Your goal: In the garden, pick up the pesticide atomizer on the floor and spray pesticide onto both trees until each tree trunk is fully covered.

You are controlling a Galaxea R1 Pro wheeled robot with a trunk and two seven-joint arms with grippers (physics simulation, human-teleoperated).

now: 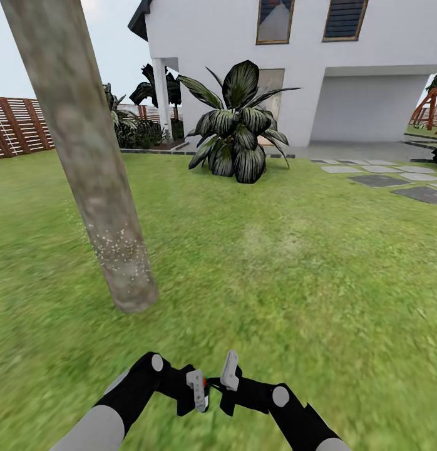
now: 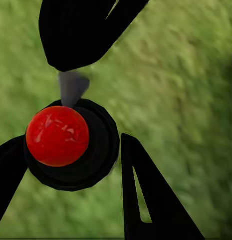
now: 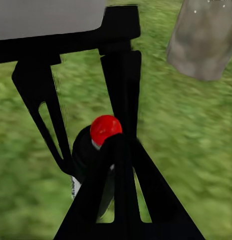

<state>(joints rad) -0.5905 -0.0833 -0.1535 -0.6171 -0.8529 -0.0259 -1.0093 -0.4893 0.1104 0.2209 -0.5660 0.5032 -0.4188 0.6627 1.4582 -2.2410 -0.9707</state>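
Both my grippers met low over the grass, my left one (image 2: 71, 165) clamped around the black, red-capped atomizer (image 2: 57, 135), my right one's (image 3: 120, 170) grip unclear, near the white-speckled trunk (image 1: 121, 263).

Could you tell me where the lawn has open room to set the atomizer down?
Bare grass runs between the grey-brown tree trunk, the dark broad-leaved plant and the grey stepping stones. It is crowded low down, where both grippers meet around the black red-capped atomizer.
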